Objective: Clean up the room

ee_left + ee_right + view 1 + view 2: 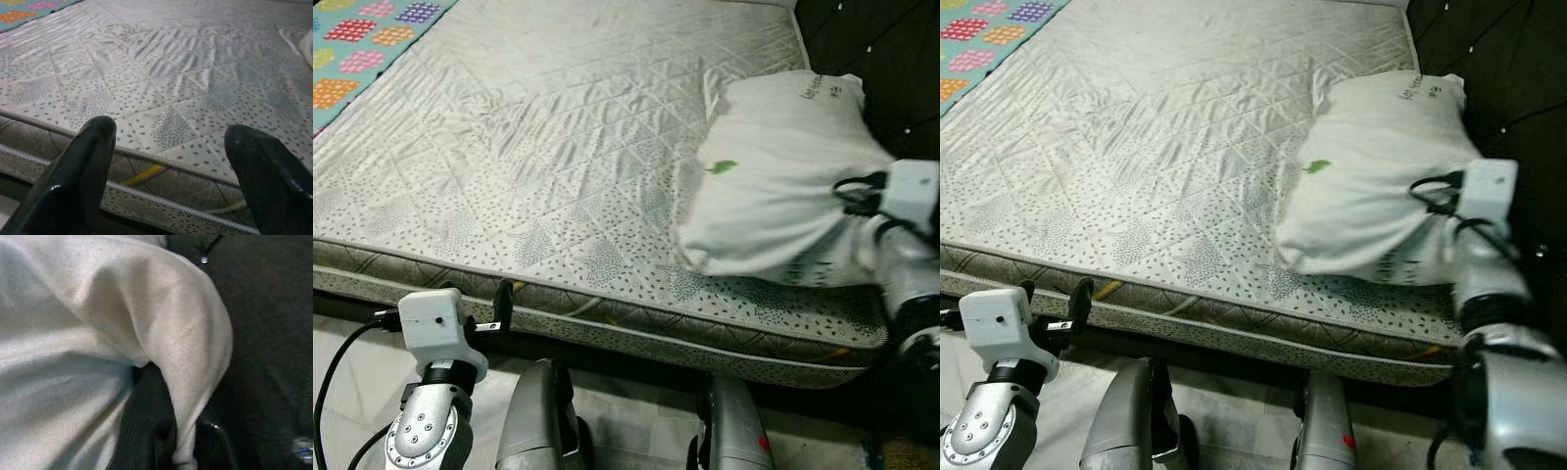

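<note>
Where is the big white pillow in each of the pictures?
Left eye view: the pillow lies on the right side of the mattress, with the right gripper at its near right edge.
Right eye view: the pillow is right of centre.
Left wrist view: a white corner is beyond the left gripper.
Right wrist view: its cloth is bunched close up.
Shared landmark: the mattress.

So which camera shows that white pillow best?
The left eye view: the whole pillow lies on the mattress. The right eye view is similar. The right wrist view shows bunched cloth in the right gripper; the left wrist view, an edge.
</note>
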Controlling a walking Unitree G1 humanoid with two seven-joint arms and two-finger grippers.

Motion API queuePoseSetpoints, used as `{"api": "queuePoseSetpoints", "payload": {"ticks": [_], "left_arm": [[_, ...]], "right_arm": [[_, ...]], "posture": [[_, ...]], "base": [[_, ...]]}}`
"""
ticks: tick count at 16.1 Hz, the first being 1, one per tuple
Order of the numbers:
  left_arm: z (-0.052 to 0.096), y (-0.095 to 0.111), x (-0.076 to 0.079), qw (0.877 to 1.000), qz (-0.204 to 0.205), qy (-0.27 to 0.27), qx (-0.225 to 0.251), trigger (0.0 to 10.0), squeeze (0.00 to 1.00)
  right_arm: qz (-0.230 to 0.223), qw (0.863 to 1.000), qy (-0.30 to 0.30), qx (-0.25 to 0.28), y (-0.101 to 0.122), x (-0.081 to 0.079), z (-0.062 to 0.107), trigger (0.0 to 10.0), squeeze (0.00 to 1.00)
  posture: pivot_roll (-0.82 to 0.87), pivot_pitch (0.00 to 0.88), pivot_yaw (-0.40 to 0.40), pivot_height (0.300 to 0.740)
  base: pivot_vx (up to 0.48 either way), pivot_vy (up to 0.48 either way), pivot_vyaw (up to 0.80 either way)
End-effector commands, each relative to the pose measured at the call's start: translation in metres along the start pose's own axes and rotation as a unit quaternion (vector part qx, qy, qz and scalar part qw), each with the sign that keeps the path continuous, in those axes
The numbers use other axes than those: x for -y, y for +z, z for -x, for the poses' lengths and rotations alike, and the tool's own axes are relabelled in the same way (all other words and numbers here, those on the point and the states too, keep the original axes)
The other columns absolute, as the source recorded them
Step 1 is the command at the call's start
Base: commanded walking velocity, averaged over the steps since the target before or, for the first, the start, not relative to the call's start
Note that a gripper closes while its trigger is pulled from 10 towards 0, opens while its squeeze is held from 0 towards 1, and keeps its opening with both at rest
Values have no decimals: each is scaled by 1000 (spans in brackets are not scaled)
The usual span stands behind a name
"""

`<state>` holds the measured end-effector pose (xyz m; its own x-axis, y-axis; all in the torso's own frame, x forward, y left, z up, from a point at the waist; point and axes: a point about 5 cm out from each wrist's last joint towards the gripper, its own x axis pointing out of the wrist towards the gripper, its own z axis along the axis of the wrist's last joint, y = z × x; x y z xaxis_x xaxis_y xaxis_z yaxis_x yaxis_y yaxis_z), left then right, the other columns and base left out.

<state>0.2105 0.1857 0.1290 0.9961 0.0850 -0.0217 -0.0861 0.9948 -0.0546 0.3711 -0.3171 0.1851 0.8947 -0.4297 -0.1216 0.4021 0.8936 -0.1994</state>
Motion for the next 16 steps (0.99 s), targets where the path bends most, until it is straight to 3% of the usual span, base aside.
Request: {"api": "queuePoseSetpoints", "payload": {"ticks": [1, 4, 7, 11, 16], "left_arm": [[3, 3, -2, 1000, -7, 4, 2, 10000, 0], [3, 3, -2, 1000, -7, 4, 3, 10000, 0], [6, 3, 0, 1000, 0, 2, 2, 10000, 0], [17, 0, 1, 1000, 4, -5, -14, 10000, 0], [33, -4, 4, 999, 14, -3, -42, 10000, 0]], "right_arm": [[-4, 997, -34, 64, 35, 17, -3, 0, 0], [0, 997, -27, 78, 42, 18, -3, 0, 0], [-15, 996, -2, 89, 23, 7, 0, 0, 0], [-38, 996, 13, 85, -21, 1, 15, 0, 0], [-43, 994, 23, 97, -36, 6, 36, 0, 0]], "posture": [[40, 160, 18, 588], [38, 157, 15, 588], [31, 165, 20, 588], [10, 217, 24, 588], [1, 264, 16, 588]], "base": [[0, 0, 0], [0, 0, 0], [0, 0, 0], [0, 0, 0], [0, 0, 0]]}}
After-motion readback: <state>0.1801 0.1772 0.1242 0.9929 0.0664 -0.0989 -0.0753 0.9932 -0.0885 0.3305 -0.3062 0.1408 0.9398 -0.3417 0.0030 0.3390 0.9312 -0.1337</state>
